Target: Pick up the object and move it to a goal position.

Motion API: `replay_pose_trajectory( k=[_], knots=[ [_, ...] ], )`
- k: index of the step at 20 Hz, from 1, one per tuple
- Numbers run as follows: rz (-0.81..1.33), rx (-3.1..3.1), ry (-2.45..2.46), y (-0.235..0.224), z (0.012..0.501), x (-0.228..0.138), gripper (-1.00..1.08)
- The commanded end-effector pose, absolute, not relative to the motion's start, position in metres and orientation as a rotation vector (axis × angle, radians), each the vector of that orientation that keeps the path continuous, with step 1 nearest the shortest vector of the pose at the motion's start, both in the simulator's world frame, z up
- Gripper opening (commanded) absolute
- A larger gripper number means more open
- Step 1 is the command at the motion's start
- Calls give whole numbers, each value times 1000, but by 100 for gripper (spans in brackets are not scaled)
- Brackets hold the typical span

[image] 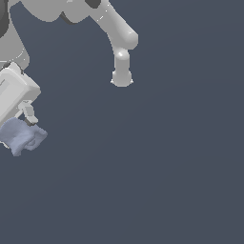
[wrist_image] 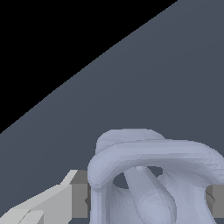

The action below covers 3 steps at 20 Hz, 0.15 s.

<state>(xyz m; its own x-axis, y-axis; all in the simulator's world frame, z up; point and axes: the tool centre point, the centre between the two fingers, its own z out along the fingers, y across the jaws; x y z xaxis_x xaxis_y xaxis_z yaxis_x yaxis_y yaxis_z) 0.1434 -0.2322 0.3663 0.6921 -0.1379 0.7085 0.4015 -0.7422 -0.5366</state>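
At the exterior view's left edge the gripper (image: pixel 23 125) pinches the lavender object (image: pixel 21 136) between its fingers (wrist_image: pixel 74 197), open grey floor (image: pixel 152 167) stretching rightward.

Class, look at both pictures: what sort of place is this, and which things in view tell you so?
Probably a simulated test scene, not a real room: a bare, flat grey-blue floor, a smooth untextured arm, and a faceted lavender object between the gripper fingers.
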Motion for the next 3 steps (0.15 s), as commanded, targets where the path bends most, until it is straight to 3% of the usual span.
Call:
replay_pose_trajectory(
  k=[1, 3],
  knots=[
    [-998, -2197, -206, -233, 368, 144, -100],
    [-998, -2196, -206, -233, 368, 145, -100]
  ],
)
